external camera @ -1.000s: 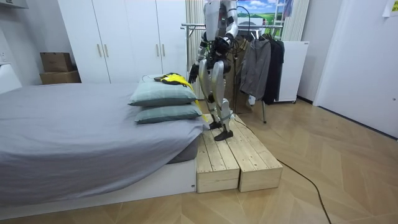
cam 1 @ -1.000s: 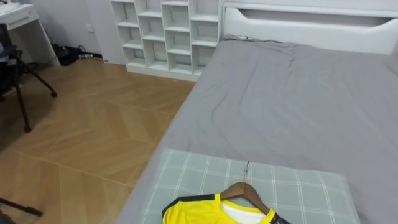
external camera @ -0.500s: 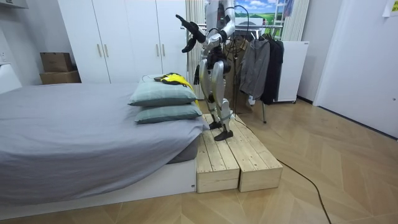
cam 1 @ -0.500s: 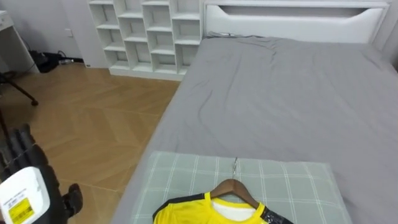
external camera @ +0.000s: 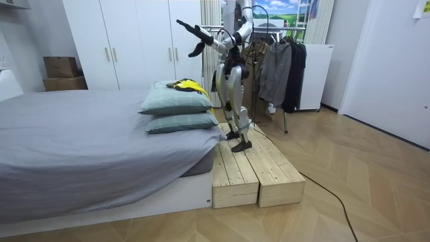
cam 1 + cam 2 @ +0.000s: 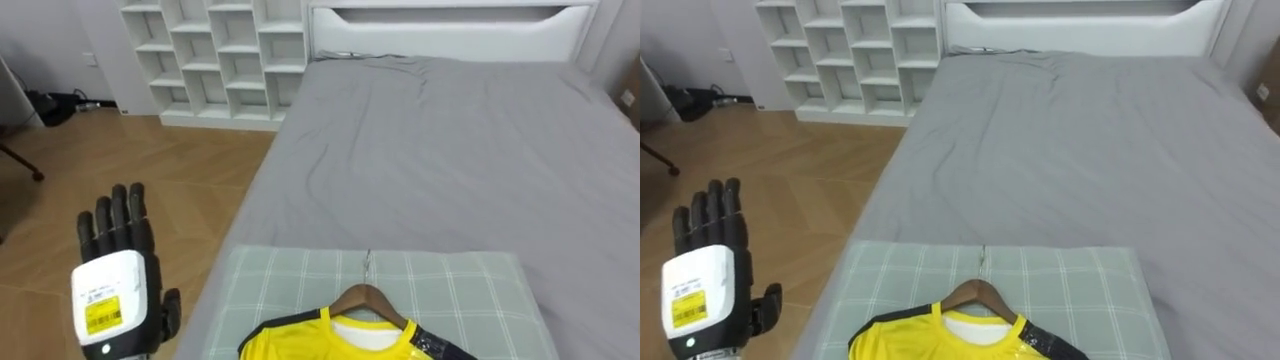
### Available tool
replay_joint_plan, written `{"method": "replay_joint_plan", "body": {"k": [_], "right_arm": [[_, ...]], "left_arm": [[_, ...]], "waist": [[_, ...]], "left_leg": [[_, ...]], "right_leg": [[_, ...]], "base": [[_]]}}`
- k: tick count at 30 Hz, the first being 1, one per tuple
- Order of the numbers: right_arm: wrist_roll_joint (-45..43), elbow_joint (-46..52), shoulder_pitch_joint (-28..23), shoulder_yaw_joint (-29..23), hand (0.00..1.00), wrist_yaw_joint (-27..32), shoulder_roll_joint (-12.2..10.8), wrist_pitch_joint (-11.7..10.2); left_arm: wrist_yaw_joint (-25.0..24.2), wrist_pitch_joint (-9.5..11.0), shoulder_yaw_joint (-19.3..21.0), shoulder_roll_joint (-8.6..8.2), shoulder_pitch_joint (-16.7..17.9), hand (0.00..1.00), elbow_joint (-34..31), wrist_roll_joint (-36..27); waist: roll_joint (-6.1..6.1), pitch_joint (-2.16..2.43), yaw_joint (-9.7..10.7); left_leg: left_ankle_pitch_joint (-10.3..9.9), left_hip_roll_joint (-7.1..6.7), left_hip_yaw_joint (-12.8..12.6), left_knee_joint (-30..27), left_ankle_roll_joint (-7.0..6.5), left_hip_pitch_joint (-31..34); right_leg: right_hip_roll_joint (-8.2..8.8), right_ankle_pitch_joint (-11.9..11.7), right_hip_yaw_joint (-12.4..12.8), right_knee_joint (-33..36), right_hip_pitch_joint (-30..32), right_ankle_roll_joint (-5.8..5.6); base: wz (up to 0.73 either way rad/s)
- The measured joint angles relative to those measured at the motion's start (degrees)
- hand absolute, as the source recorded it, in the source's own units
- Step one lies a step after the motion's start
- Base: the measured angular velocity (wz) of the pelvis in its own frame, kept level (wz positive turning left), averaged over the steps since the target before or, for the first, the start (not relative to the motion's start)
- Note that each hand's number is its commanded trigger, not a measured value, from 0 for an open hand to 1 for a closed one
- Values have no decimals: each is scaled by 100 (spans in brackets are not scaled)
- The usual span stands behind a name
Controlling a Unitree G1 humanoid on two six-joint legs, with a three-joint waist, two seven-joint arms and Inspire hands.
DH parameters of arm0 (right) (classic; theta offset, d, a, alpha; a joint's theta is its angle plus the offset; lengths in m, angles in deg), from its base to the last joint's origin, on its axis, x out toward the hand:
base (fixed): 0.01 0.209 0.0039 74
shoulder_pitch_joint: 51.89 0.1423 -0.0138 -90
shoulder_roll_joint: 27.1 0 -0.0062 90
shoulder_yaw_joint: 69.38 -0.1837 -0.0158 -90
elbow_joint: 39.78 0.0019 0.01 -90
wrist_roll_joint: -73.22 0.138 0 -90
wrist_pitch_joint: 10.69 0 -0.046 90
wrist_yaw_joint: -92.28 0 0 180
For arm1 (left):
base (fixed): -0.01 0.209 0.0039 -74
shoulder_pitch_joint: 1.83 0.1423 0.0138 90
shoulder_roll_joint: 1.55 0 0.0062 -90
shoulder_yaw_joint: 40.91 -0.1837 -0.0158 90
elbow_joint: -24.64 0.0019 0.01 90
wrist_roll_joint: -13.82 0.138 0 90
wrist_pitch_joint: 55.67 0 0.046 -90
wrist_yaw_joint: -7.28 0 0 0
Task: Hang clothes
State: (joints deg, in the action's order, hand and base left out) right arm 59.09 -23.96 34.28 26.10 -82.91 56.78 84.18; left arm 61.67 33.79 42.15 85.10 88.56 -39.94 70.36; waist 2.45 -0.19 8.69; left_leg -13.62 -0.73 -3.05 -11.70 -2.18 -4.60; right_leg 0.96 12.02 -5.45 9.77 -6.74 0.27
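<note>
Whereas the left eye view of one second ago carries no hand, the left hand (image 6: pixel 115 300) now stands raised at the lower left, its back toward the camera. Half a second ago it sat lower, at the frame edge. Its fingers (image 6: pixel 118 215) are straight and close together, pointing up, and hold nothing. The room view confirms the change: the arm that hung by the hip is now stretched out at chest height toward the room view's left, over the bed (image 6: pixel 450 150). The head camera has also shifted, so the white shelf unit (image 6: pixel 215 55) lies differently in frame. The right hand (image 5: pixel 213 81) hangs low by the hip; it is open.

The robot stands on a wooden platform (image 5: pixel 255 175) at the pillow end of the bed. The yellow shirt (image 6: pixel 300 340) lies flat on the checked green pillow (image 6: pixel 290 280). It has dark shoulders and is mounted on a wooden hanger (image 6: pixel 368 297). The hanger's metal hook (image 6: pixel 368 262) points toward the headboard. Neither hand touches the shirt.
</note>
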Motion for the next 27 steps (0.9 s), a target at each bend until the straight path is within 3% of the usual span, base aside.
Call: {"method": "replay_joint_plan", "body": {"k": [7, 14, 20, 27], "right_arm": [[10, -8, -9, 1, 0, 41, 3, 9], [5, 29, -15, 18, 0, 4, -3, 59], [8, 42, -47, 15, 0, -2, -3, 156], [41, 37, -193, 3, 0, -26, 1, 170]], "left_arm": [[-36, -26, -405, 5, -106, 0, -118, 323], [-555, -203, -939, 4, -252, 0, 65, 383], [-839, -309, -1020, 10, -253, 0, 167, 386], [-992, -319, -1021, 3, -253, 0, 306, 381]], "waist": [[-16, -15, 214], [-48, -38, 373], [-102, -73, 505], [-82, -59, 573]], "left_leg": [[0, 23, -212, 8, 1, -51], [-1, 124, -528, 47, 3, 2], [-1, 170, -772, 103, 3, -6], [-2, 220, -939, 174, 5, -112]], "right_leg": [[-44, -25, 201, 0, 21, 39], [-98, -123, 453, 2, 183, 42], [-127, -177, 623, 13, 290, 31], [-181, -249, 726, 4, 297, 40]], "base": [[-14], [-24], [-18], [-11]]}}
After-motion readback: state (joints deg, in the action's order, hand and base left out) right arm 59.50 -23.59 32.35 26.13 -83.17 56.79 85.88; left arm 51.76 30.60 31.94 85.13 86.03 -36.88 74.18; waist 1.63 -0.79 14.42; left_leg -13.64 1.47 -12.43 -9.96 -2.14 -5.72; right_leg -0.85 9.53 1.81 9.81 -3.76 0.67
